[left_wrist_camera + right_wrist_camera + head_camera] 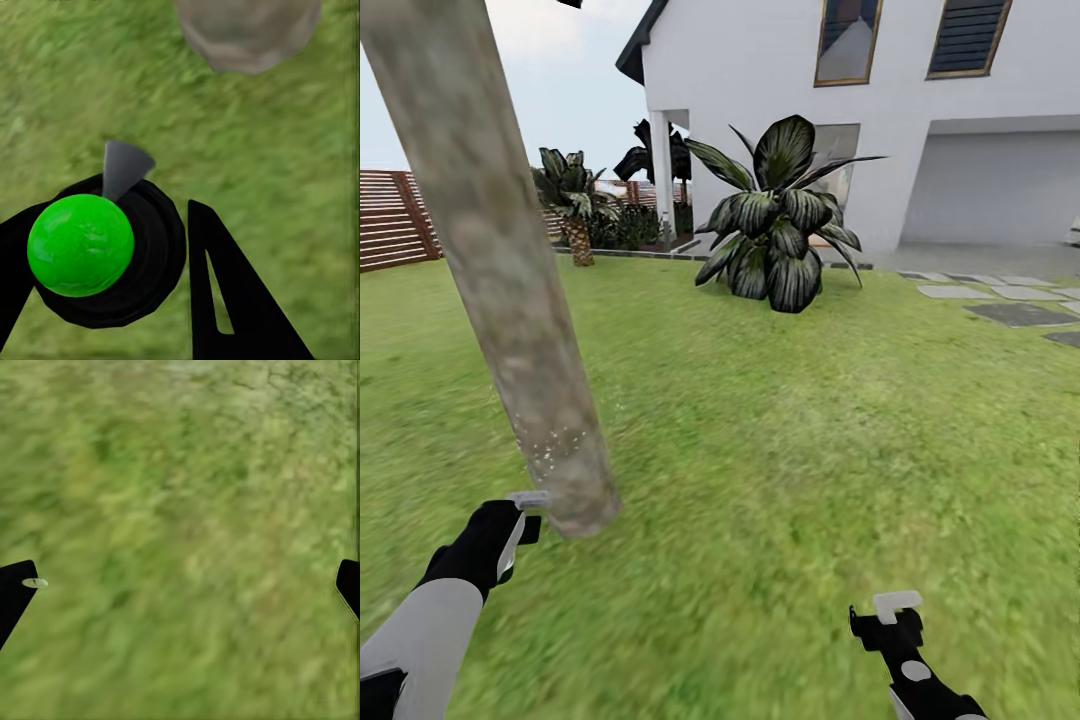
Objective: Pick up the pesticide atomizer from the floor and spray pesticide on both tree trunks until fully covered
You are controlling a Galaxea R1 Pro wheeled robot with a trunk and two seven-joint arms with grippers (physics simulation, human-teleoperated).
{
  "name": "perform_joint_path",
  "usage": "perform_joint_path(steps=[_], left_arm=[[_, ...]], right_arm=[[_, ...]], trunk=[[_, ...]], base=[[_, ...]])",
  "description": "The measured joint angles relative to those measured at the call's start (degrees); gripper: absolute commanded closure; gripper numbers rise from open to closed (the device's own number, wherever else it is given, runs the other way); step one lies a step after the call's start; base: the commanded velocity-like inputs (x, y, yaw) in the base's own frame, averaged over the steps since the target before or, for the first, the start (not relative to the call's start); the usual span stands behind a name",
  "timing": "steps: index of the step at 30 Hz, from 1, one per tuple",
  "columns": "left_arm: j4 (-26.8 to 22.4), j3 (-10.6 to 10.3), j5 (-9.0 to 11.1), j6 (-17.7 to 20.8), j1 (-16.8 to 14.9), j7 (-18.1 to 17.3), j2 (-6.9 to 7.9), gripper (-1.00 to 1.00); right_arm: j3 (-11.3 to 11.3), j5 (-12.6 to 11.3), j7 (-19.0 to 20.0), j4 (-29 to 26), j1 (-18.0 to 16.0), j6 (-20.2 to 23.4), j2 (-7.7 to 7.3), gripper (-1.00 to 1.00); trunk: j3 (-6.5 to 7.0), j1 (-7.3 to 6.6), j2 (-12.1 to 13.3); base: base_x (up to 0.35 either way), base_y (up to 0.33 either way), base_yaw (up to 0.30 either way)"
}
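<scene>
Nearest in the head view, the left gripper [520, 520] hangs low over the lawn [790, 450], just beside the foot of a tree trunk [500, 280]. What it carries is hard to make out there; the left wrist view is clearer: the pesticide atomizer [101, 251], a black body with a bright green round top and a grey nozzle, sits clamped between the black fingers [232, 300], its nozzle aimed toward the base of the same tree trunk [247, 30] a short way off across the grass.

The right gripper [890, 615] hovers over open grass, well apart from the trunk. Its wrist view has blurred lawn [180, 540], with the two fingertips [15, 592] at opposite edges, spread wide and holding nothing.

The trunk is pale grey-tan and mottled, leaning across the head view, with fine white specks low down near the nozzle. Beyond it the grass runs to a big dark broad-leaved plant [780, 215], a short palm [573, 205] and a brown slatted fence [395, 220]. Grey paving stones [1010, 305] lie further right, before a white house [840, 110] with a garage door.
</scene>
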Motion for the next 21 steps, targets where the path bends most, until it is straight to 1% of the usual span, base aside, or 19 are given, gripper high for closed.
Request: perform_joint_path(steps=[8,10,14,17,21], left_arm=[[0.0,0.0,-0.14,0.0,0.0,-0.01,0.0,1.0],[-0.01,0.0,-0.24,0.01,0.0,-0.01,0.04,1.0],[-0.03,0.08,-0.55,0.03,0.01,-0.03,0.33,1.0],[-0.02,0.18,-0.6,0.03,0.52,-0.03,0.93,1.0],[-0.03,0.11,-0.71,0.03,1.16,-0.04,1.05,1.0]], right_arm=[[0.0,0.0,0.0,0.0,0.0,0.03,0.0,-1.0],[0.0,0.0,0.0,0.0,0.0,0.02,0.0,-1.0],[0.01,0.0,0.0,0.02,-0.01,0.0,0.02,-1.0],[0.01,0.0,0.0,0.02,-0.01,0.0,0.02,-1.0],[0.01,0.0,0.0,0.02,-0.01,0.0,0.06,-1.0]], trunk=[[0.0,0.0,0.0],[0.0,0.0,0.0],[0.0,0.0,0.0],[0.0,0.0,0.0],[0.0,0.0,0.0]], base=[[0.09,-0.269,0.002],[0.091,-0.269,0.097],[0.09,-0.269,0.233],[0.088,-0.269,0.271],[0.088,-0.269,0.275]])
